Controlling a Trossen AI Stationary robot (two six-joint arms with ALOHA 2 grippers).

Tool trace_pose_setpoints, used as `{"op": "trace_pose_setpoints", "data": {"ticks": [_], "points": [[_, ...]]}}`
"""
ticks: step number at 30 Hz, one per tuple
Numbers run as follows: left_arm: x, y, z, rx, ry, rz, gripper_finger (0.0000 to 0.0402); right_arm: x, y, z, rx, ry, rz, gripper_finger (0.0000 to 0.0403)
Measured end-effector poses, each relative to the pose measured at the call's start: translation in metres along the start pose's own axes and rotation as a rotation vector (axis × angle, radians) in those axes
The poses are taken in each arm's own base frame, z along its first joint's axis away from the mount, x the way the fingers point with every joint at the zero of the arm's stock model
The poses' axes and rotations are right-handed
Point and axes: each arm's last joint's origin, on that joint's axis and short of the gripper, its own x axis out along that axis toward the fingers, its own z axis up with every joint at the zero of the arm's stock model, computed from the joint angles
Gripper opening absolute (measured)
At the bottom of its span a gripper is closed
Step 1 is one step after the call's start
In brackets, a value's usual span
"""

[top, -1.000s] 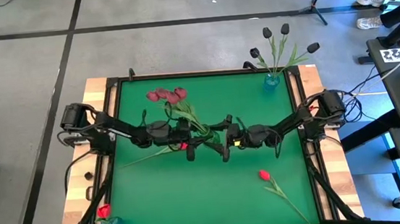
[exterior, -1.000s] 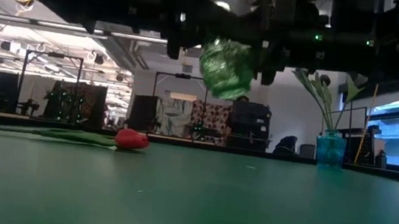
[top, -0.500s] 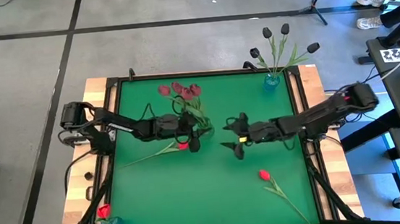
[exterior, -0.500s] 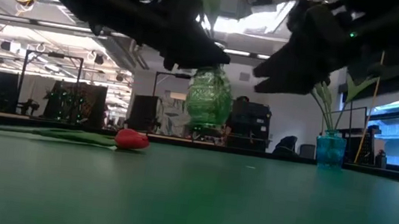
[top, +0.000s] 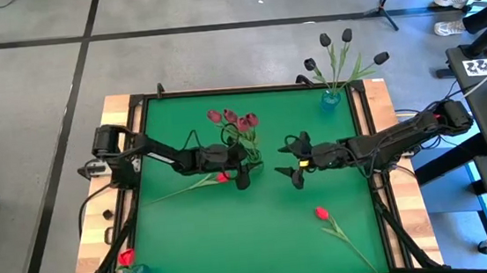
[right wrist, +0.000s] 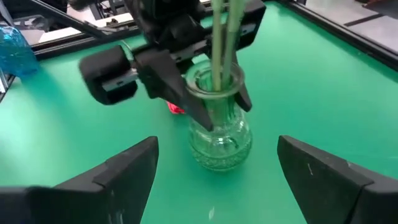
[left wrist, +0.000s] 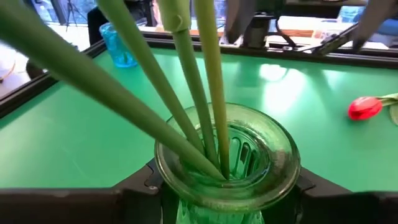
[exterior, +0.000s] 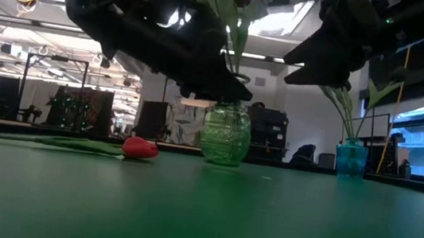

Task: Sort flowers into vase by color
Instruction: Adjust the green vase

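I have the left gripper point(top: 239, 165) clamped round the neck of the green glass vase point(exterior: 225, 135), which sits on the counter point(top: 234, 234) near centre, with pink-red tulips point(top: 235, 119) leaning toward twelve o'clock. To do this well I'd confirm the base is flat, then ease the fingers apart slowly so the top-heavy stems don't tip it. The right gripper point(top: 294, 161) hovers at three o'clock of the vase, fingers spread wide and empty. A red tulip point(top: 322, 213) lies loose at five o'clock. My wrist view hides the vase's base, and I can't tell how deep the stems sit.
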Motion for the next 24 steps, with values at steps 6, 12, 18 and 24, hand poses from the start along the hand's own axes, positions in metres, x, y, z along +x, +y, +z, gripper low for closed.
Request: {"op": "trace_pose_setpoints", "data": {"ticks": [6, 12, 18, 24], "points": [[0.000, 0.000, 0.000, 0.001, 0.002, -0.003, 0.0229, 0.000, 0.000, -0.001, 0.001, 0.008, -0.002, 0.0328], [0.000, -0.001, -0.001, 0.000, 0.021, -0.004, 0.0242, 0.000, 0.000, -0.001, 0.002, 0.011, -0.002, 0.0328], [-0.011, 0.003, 0.003, 0.040, 0.112, 0.048, 0.0244, 0.000, -0.002, -0.006, 0.053, 0.061, -0.005, 0.0328], [-0.015, 0.003, 0.005, 0.046, 0.144, 0.010, 0.0244, 0.000, -0.002, -0.007, 0.059, 0.074, -0.009, 0.0328]]}}
